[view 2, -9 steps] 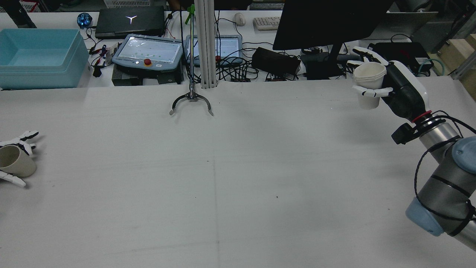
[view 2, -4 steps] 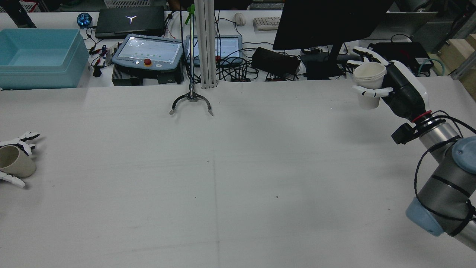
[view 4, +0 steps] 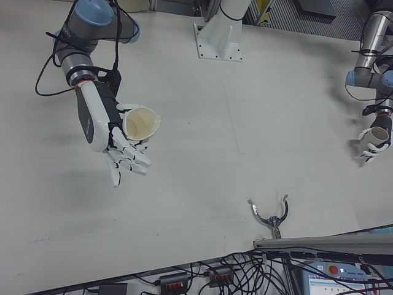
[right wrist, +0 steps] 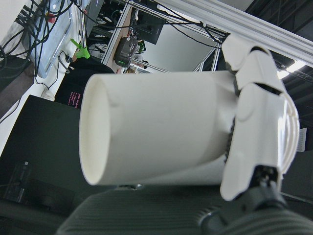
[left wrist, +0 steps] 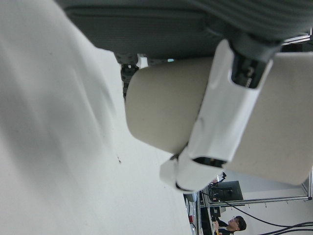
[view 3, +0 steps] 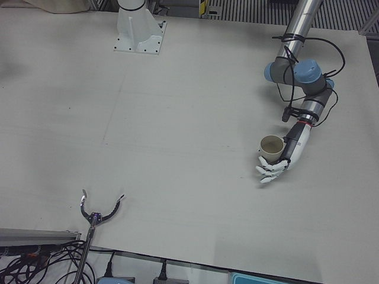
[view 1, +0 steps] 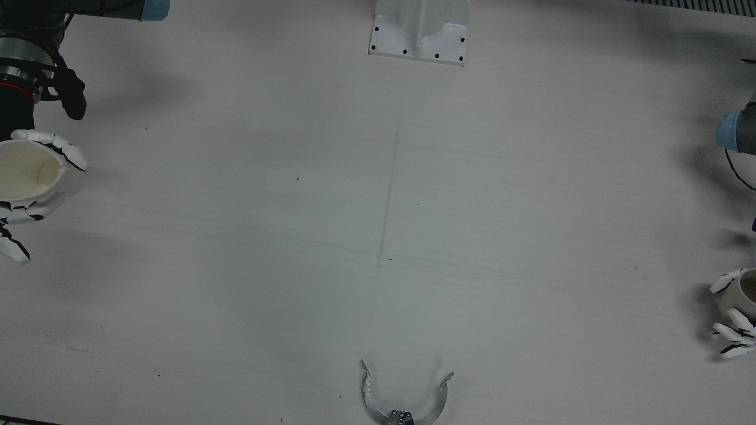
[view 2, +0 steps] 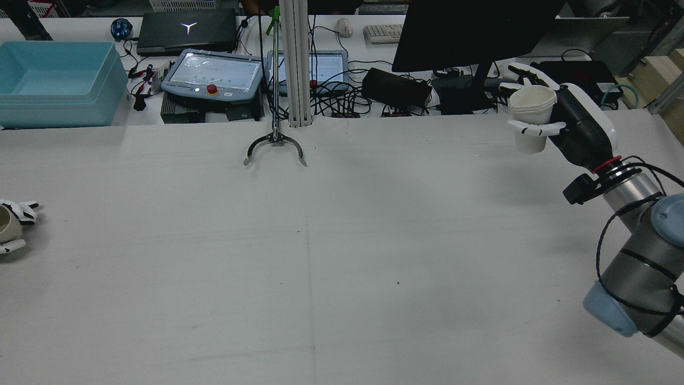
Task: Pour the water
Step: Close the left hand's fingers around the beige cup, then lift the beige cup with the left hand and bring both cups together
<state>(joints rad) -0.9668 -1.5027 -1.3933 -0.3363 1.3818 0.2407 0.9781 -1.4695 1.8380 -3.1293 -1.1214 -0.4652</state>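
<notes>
My right hand [view 2: 580, 125] is shut on a white paper cup [view 2: 531, 120], held upright above the far right of the table. The right-front view shows that cup [view 4: 140, 123] tilted in the right hand [view 4: 101, 123], with some fingers spread below it. The right hand view is filled by the cup [right wrist: 151, 127]. At the left table edge my left hand [view 2: 18, 209] is shut on a beige cup [view 2: 6, 229], half cut off by the frame. In the left-front view that cup [view 3: 272, 149] stands upright in the left hand [view 3: 287, 157]. The cups are far apart.
A metal claw tool [view 2: 275, 147] lies at the far middle edge of the table. Behind it stand a post [view 2: 296, 59], teach pendants [view 2: 214, 75], a monitor [view 2: 470, 32] and cables. A blue bin [view 2: 53, 85] sits at the back left. The white pedestal [view 1: 419, 29] is on the robot side.
My left hand has carried the beige cup further left, nearly out of the rear view. The right hand has lifted the white cup slightly up and back.
</notes>
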